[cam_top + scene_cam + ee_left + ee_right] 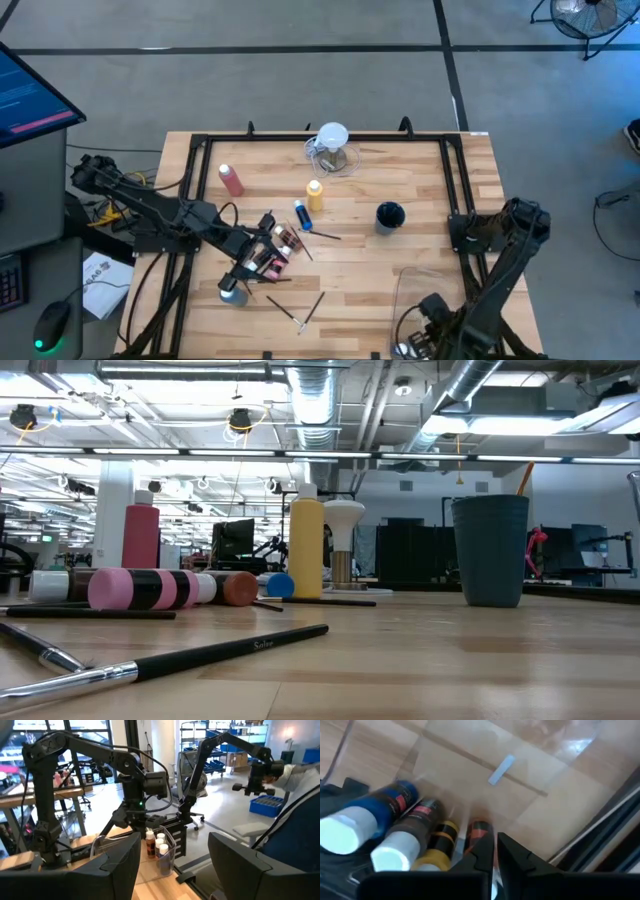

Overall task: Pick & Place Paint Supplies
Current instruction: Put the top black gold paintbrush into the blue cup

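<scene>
1. Nearest the low camera, a brush (200,657) lies on the bench (420,230).
2. Small bottles (272,252) lie beneath the left tool (262,243), whose jaws are spread and empty.
3. Right tool (492,851) is clenched, empty, over four binned bottles (400,827).
4. Judgement: lower squarely onto one bottle.
5. Tall bottles: two.

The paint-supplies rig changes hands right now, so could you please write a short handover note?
Left gripper: open, empty, over the small paint bottles lying at table centre-left.
Right gripper: shut, above the clear container at the front right corner.
Done: several small bottles lie in that container.
Left: pink-red squeeze bottle, yellow squeeze bottle, blue bottle, the lying small bottles, paintbrushes on the wood.
Dark cup stands mid-right.
</scene>
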Tool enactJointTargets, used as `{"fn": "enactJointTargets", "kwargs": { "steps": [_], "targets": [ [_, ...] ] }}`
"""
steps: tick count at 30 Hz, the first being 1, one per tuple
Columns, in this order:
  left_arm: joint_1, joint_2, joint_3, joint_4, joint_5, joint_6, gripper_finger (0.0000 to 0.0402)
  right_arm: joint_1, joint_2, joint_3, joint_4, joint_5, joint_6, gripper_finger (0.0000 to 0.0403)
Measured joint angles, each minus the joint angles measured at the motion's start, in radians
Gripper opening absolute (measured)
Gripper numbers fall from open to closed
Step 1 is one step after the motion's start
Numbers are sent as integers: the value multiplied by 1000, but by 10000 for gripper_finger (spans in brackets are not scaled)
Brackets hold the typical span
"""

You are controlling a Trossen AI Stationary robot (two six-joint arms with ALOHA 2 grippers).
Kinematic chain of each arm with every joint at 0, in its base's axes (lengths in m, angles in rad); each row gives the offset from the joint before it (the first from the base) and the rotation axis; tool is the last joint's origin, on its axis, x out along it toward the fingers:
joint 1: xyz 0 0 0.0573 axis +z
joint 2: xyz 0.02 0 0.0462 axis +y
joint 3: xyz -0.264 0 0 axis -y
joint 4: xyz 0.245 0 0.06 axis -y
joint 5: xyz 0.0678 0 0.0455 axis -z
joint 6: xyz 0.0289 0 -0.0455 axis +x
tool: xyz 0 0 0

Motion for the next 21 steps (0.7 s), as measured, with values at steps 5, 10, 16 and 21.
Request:
{"fn": "enactJointTargets", "kwargs": {
  "steps": [5,10,16,21],
  "targets": [
    [5,0,0,7,0,10,219,-33,0,0,23,-21,-28,18],
    [5,0,0,11,0,20,219,-46,5,0,70,-41,-28,16],
    [5,0,0,14,0,27,219,-48,6,0,75,-48,-6,18],
    [5,0,0,14,0,34,219,-48,6,0,75,-63,8,21]
  ]
}}
